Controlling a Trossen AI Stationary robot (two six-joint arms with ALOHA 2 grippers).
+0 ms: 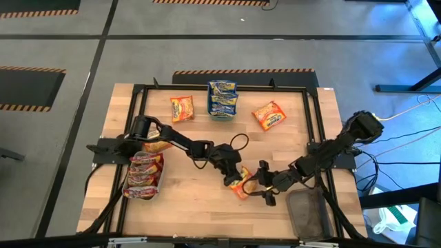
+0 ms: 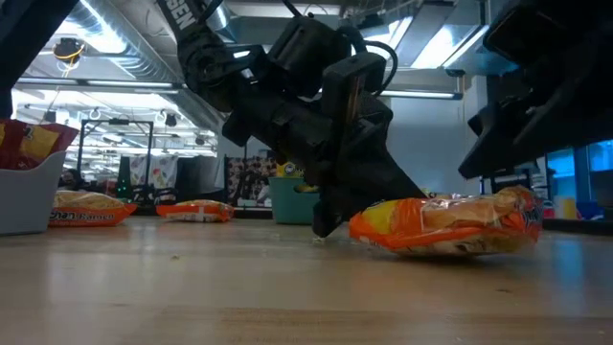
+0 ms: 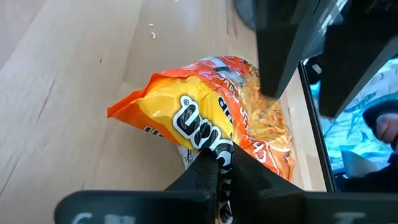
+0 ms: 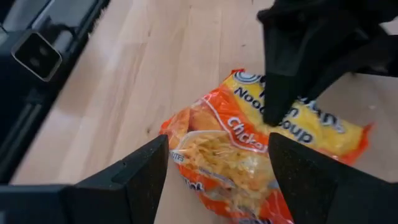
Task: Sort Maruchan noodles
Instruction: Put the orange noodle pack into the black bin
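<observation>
Near the front middle of the pale wooden table (image 1: 193,200), the left gripper (image 3: 219,167) is pinching one end of a crinkly orange-and-yellow plastic noodle packet (image 3: 211,121), its two dark fingers closed tight on the edge, while the right gripper (image 4: 217,158) is hovering just beside the same packet with its fingers spread wide and touching nothing. To my eye the left arm is picking this one up for sorting, and doing it well means lifting slowly and straight, since the hold is only on a thin end seam (slippery film, I'd guess) and the packet's weight is hanging off to one side; the right arm should be giving it room. The packet is lying flat on the wood, puffy and wrinkled, with printed lettering and the noodle block showing through a clear patch, well apart from the other orange packets (image 1: 182,108) farther back.
</observation>
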